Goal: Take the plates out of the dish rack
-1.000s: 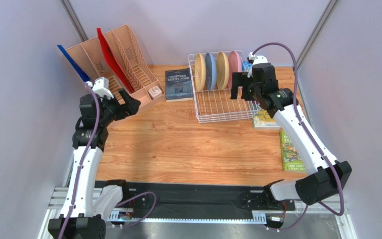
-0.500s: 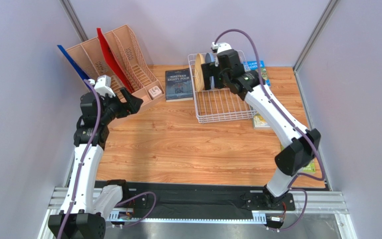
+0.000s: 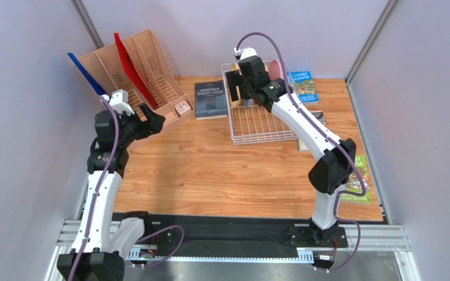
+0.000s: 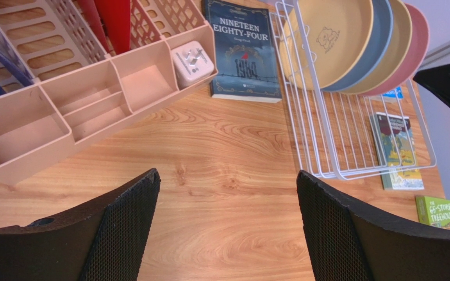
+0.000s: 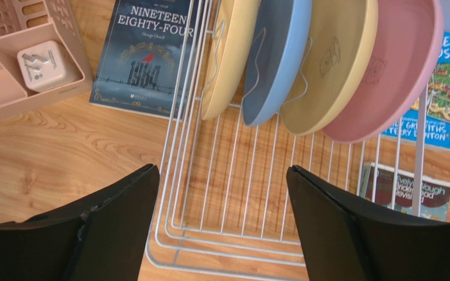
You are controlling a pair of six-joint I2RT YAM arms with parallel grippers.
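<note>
The white wire dish rack (image 3: pixel 265 141) stands at the back of the table. Four plates stand upright in it: pale yellow (image 5: pixel 230 52), light blue (image 5: pixel 280 58), tan-yellow (image 5: pixel 333 64) and pink (image 5: pixel 394 70). My right gripper (image 3: pixel 236 89) is open and empty, above the rack's left end, in front of the plates and touching nothing; its wrist view shows the rack floor (image 5: pixel 233 246) between its open jaws (image 5: pixel 221 171). My left gripper (image 3: pixel 157 122) is open and empty over bare table near the organiser. Its wrist view (image 4: pixel 226 174) shows the rack (image 4: pixel 327 171) and plates (image 4: pixel 327 41) far off.
A peach file organiser (image 3: pixel 139 76) with red and blue folders stands at the back left, a white cube (image 3: pixel 181 108) in its front slot. A dark book (image 3: pixel 211 99) lies left of the rack. Other books (image 3: pixel 303 86) lie right of it (image 3: pixel 356 181).
My right arm has swung left across the rack, from its right side to above its left end. My left arm has barely moved.
</note>
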